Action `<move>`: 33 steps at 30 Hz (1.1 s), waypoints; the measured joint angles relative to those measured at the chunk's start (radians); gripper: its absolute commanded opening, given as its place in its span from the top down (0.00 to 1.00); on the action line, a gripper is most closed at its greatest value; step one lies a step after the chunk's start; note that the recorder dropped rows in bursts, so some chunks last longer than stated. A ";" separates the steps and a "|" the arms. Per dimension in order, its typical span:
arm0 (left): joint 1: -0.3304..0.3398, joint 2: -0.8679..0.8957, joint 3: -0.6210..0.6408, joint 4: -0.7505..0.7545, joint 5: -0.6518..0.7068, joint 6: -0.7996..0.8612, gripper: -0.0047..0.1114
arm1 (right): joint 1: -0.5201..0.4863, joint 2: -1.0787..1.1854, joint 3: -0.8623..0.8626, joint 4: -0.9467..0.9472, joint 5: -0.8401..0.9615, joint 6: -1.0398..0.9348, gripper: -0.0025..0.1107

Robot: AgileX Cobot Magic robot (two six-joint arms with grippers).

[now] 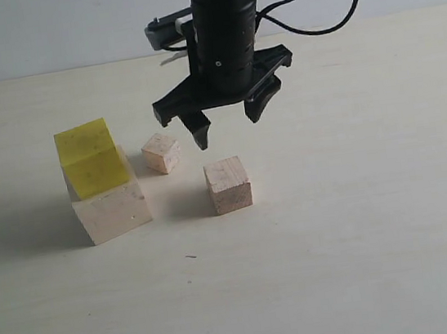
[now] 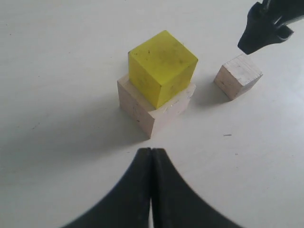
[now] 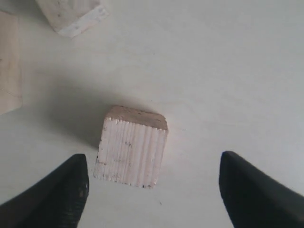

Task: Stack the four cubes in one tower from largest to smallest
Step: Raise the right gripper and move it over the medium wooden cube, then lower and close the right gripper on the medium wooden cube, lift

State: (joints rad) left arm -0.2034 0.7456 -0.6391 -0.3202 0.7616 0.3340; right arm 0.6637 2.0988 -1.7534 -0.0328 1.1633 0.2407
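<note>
The bright yellow cube (image 1: 86, 159) (image 2: 161, 66) rests, slightly turned, on the largest pale wood cube (image 1: 112, 208) (image 2: 142, 107) (image 3: 7, 61). To their right, the light-brown cube (image 1: 228, 185) (image 2: 237, 76) (image 3: 132, 149) stands alone on the table. The smallest pinkish cube (image 1: 161, 153) (image 3: 71, 14) sits behind, between the two, and is hidden in the left wrist view. My right gripper (image 1: 226, 127) (image 3: 154, 190) hangs open above the light-brown cube with nothing between its fingers. My left gripper (image 2: 152, 152) is shut and empty, raised on the near side of the stack, out of the exterior view.
The pale tabletop (image 1: 365, 239) stretches around the cubes, with a tiny dark speck (image 1: 190, 256) in front of them. The right arm's black wrist and cables (image 1: 226, 27) rise above the light-brown cube.
</note>
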 measured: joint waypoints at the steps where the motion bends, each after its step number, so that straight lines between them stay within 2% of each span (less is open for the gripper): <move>1: 0.000 0.000 0.000 0.000 0.000 0.000 0.96 | 0.000 -0.010 0.000 -0.006 0.000 -0.002 0.34; 13: 0.000 0.000 0.016 0.003 -0.006 0.000 0.96 | 0.000 -0.035 0.005 -0.017 0.055 0.016 0.34; 17: 0.000 0.000 0.044 0.003 -0.006 0.000 0.96 | 0.018 -0.073 0.073 0.033 0.052 -0.017 0.34; 25: 0.000 0.000 0.053 0.004 -0.010 0.000 0.96 | 0.052 -0.190 0.264 0.000 -0.167 -0.029 0.34; 33: 0.000 0.000 0.053 0.006 -0.027 0.000 0.96 | 0.052 -0.167 0.277 -0.037 -0.224 -0.029 0.34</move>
State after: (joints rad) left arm -0.2034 0.7456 -0.5859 -0.3143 0.7343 0.3340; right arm 0.7161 1.9321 -1.4763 -0.0698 0.9394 0.2119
